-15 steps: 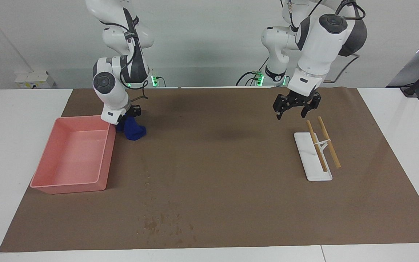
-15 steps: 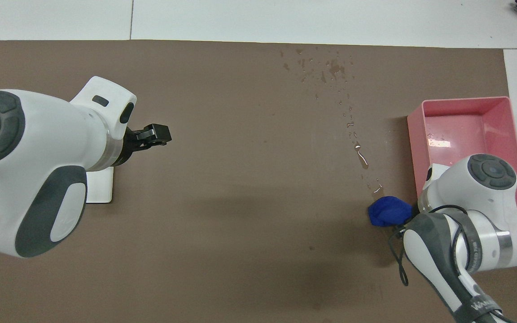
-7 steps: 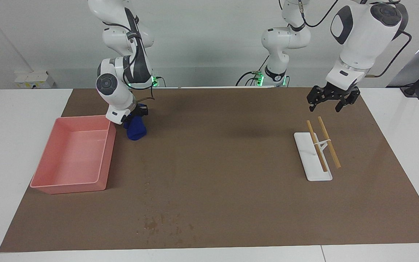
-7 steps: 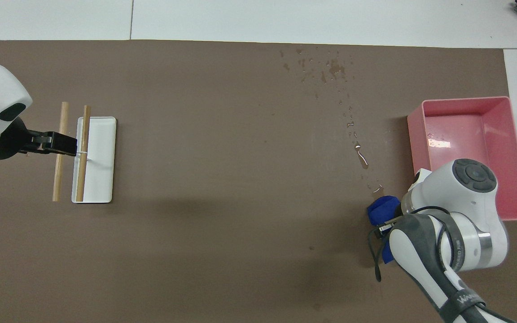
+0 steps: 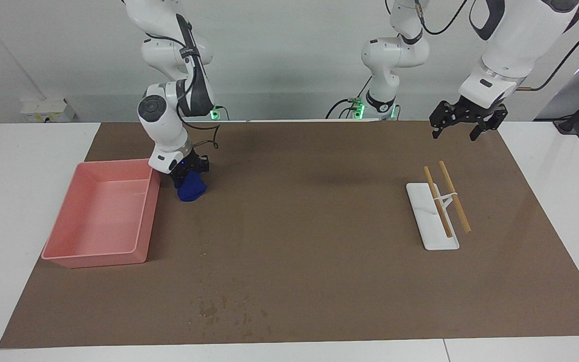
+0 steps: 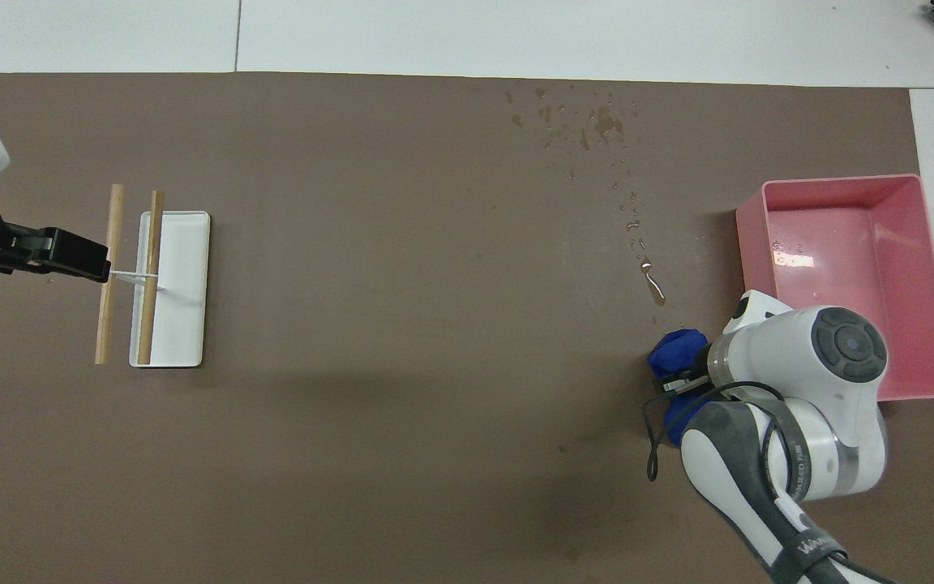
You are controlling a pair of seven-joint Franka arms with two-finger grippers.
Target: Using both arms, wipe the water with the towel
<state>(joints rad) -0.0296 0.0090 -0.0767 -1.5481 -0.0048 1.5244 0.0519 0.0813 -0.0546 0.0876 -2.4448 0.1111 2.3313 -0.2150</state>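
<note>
Gripping the towel (image 5: 191, 188) in clenched jaws, the right gripper (image 5: 190, 168) holds it bunched at the mat (image 5: 319, 281), just beside the pink tray's (image 5: 145, 221) corner nearest the robots.

Change noted: over the last second this gripper has turned on its wrist and carried the towel a little away from the robots and clear of the tray wall, while the left gripper (image 5: 463, 125), jaws released and empty, has lifted off from above the white stand (image 5: 427, 221) with its two wooden sticks (image 5: 454, 196) and drawn back toward its own end of the table.

Meaning for the task, as judged: the towel is secured and being lined up for a stroke; the left arm has cleared out and waits. Wiping proper looks not yet begun.

Water (image 6: 653, 284): a trail of drops running from near the towel out to a wider spatter (image 5: 224, 311) by the mat's edge farthest from the robots, undisturbed.

Towel, condition: deep blue, soft, crumpled into a rounded wad, its lower end at or on the mat; wetness cannot be told.
</note>
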